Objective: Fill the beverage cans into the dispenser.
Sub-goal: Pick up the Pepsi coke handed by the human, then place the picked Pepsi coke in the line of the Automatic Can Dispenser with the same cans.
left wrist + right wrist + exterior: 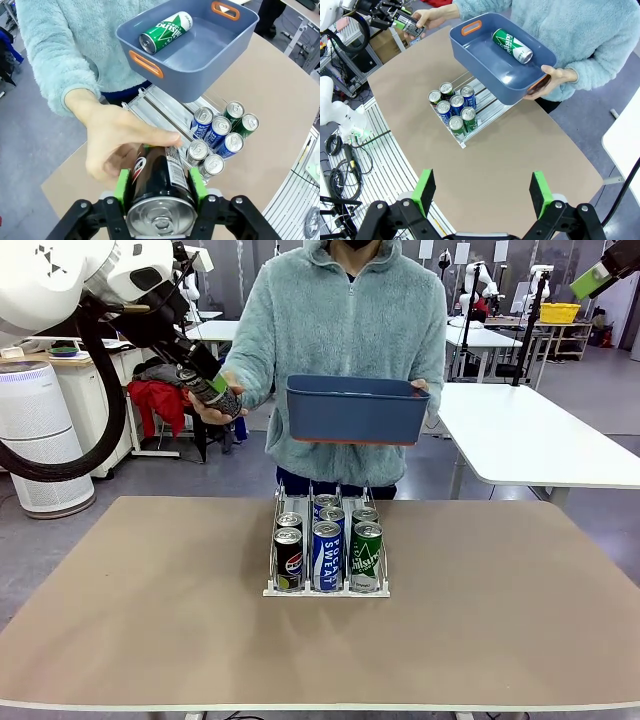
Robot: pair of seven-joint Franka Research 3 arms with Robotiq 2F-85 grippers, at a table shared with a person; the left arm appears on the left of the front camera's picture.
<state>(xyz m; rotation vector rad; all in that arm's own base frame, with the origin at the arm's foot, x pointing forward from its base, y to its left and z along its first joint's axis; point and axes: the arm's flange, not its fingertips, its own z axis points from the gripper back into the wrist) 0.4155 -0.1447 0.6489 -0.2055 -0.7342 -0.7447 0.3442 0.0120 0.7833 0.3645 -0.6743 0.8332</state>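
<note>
Workshop room, white desks at the back, and up front a tan surface (150,630) with the dispenser (326,592) sitting dead centre. Its three wire lanes are partly loaded: two dark cans (289,558) in the nine o'clock lane, three blue Pocari Sweat cans (327,556) down the middle, two green cans (367,557) in the three o'clock lane, all upright and packed toward the robot's end. Up at ten o'clock from the rack, off the far edge of the surface, the left claw (161,187) has its green pads clamped on either side of a black can (160,172), silver top facing the wrist camera. The person's hand (117,145) is on that same can, fingers curled around its far end. At twelve o'clock, above the rack, the person's other hand (555,77) holds up a dark blue bin (355,412) with orange handles, and one green can (165,32) lies on its side inside. The right claw (482,192) hangs high over the surface, fingers spread wide, nothing between them.
</note>
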